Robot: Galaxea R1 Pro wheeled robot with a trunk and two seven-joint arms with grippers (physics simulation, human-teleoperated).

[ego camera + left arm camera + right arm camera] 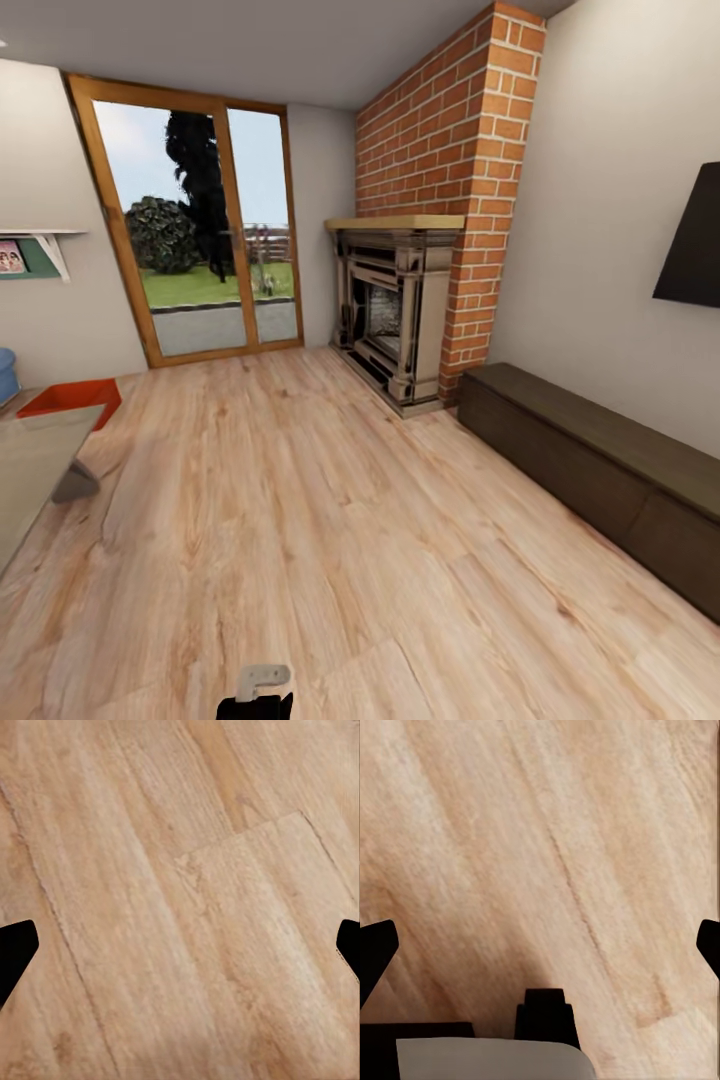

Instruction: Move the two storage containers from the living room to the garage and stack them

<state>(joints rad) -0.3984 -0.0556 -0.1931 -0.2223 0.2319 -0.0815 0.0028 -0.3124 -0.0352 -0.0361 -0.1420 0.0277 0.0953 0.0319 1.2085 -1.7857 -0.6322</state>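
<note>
I am in the living room, on its light wood-plank flooring. One orange-red storage container lies on the planks at the far left, just past the corner of the grey low table, which hides part of it. The second container is out of view. In the left wrist view my left gripper is open, its black fingertips far apart over bare planks. In the right wrist view my right gripper is open too, with nothing between its fingertips. The garage and its concrete floor are out of view.
A brick fireplace stands ahead, with a long dark cabinet along the right wall under a wall TV. A glass patio door is at the back left. A rounded blue object shows at far left.
</note>
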